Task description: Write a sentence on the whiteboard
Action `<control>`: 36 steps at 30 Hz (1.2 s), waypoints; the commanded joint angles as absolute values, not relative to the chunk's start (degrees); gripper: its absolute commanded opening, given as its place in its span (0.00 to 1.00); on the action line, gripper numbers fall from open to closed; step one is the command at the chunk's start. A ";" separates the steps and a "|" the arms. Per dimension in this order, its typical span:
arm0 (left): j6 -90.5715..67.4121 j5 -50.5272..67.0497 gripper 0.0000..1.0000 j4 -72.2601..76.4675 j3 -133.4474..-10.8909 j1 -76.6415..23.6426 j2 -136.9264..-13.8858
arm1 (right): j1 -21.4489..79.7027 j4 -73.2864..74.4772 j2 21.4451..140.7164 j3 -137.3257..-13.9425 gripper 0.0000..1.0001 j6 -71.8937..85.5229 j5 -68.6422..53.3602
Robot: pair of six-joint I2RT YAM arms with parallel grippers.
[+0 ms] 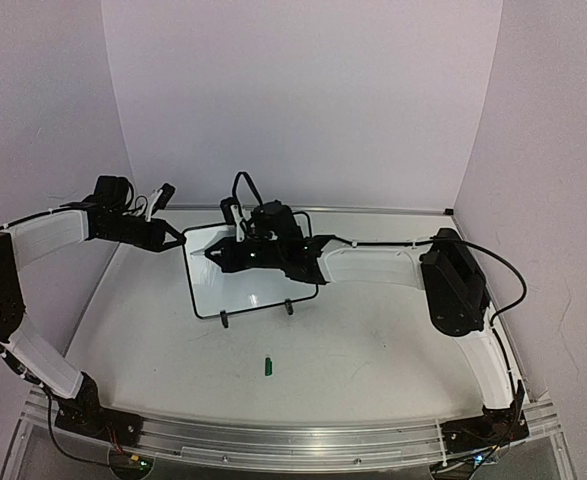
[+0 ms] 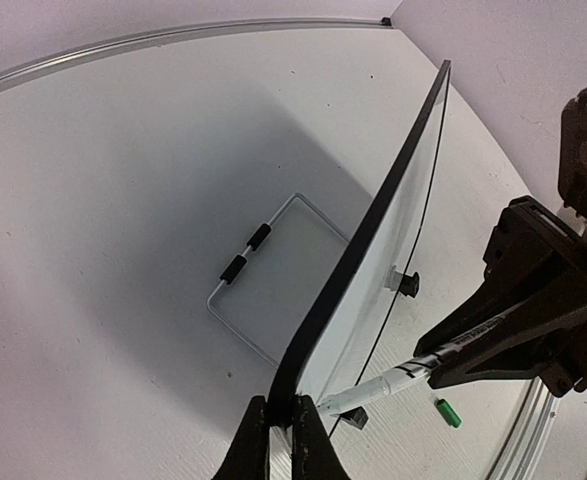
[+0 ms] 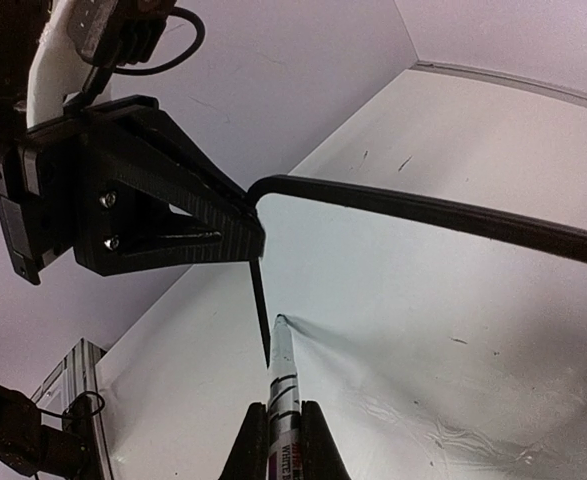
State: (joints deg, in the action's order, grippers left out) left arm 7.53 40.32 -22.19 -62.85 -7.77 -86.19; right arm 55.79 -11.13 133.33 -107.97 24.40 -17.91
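The left tool (image 2: 282, 420) clamps the left edge of the whiteboard (image 1: 258, 290), which stands mid-way across the bench (image 1: 373, 350). The right tool (image 3: 283, 418) grips the marker (image 3: 282, 370), tip at the board face. Writing apparently begins; the next stroke requires light, steady lateral travel.

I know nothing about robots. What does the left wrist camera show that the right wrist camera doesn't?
Left wrist only: a thin wire stand with black sleeves behind the glossy white, black-framed whiteboard, and a small green cap on the table. Right wrist only: the left gripper from outside, clamped on the whiteboard's corner. Both: the whiteboard and the white marker held in the right gripper, tip at the board's face.
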 commanded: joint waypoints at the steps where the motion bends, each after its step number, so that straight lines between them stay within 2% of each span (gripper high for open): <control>1: 9.07 38.28 0.00 -21.43 -62.76 -7.56 -84.15 | 56.12 -12.30 134.65 -110.24 0.00 24.74 -15.26; 22: 9.23 38.72 0.00 -21.53 -62.89 -7.56 -83.93 | 56.15 -12.39 134.65 -113.73 0.00 24.08 -10.82; 36: 9.25 38.16 0.00 -21.61 -62.90 -7.55 -83.69 | 56.14 -13.64 132.25 -106.18 0.00 24.82 -11.02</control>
